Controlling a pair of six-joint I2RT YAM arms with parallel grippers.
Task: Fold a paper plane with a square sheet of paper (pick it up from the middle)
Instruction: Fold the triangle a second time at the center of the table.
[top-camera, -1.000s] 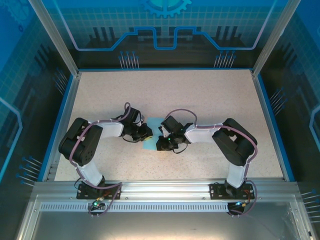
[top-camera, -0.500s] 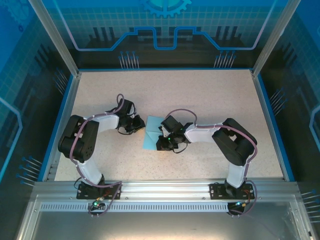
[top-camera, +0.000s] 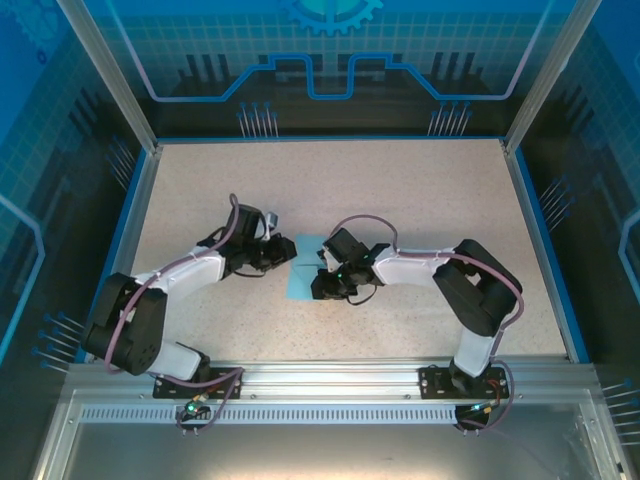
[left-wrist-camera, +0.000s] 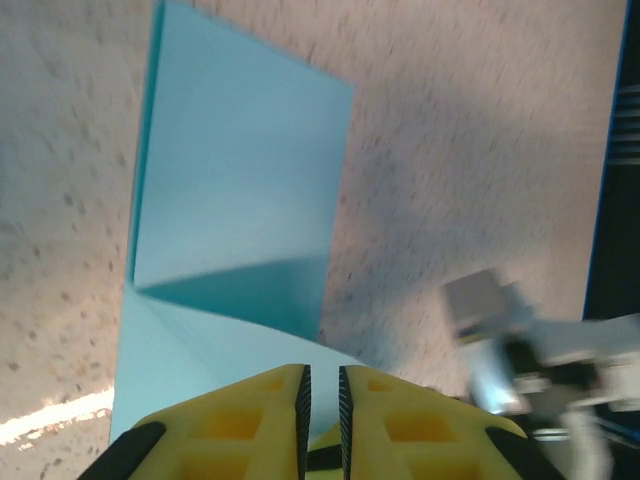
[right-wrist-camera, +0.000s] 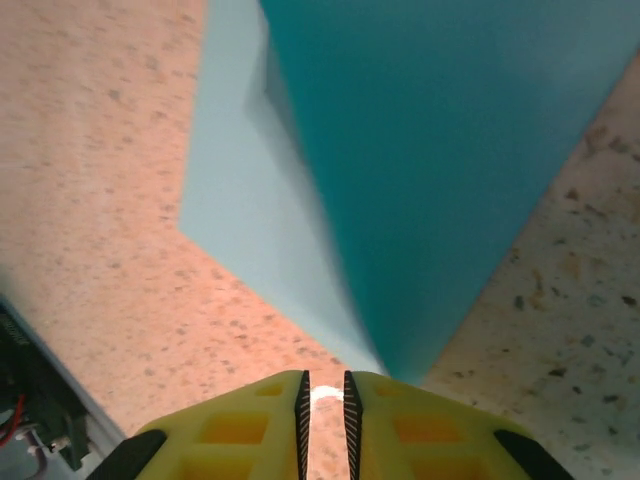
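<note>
Jaws of L gripper (left-wrist-camera: 321, 385) nearly pressed together, just a thin slit, tips at left side of the cyan paper sheet (left-wrist-camera: 240, 170), which is partly folded. R gripper (right-wrist-camera: 324, 388) jaws also a slit apart; raised paper corner runs up to them, can't tell if pinched. Sheet lies mid bench (top-camera: 400, 190), speckled beige, betw. both grippers. Blue panel walls (top-camera: 330, 60) around.

The top camera sits high up, above and behind the two arms (top-camera: 200, 270), and looks down from far away on the whole surface (top-camera: 400, 190), with their bases at the bottom. The left wrist camera rides just behind the left tool (left-wrist-camera: 322, 372) and the right wrist camera just behind the right tool (right-wrist-camera: 325, 378), and each looks past its tool from very close to the surface. All three views share the blue paper (top-camera: 303, 270) in the middle and the speckled surface around it.
</note>
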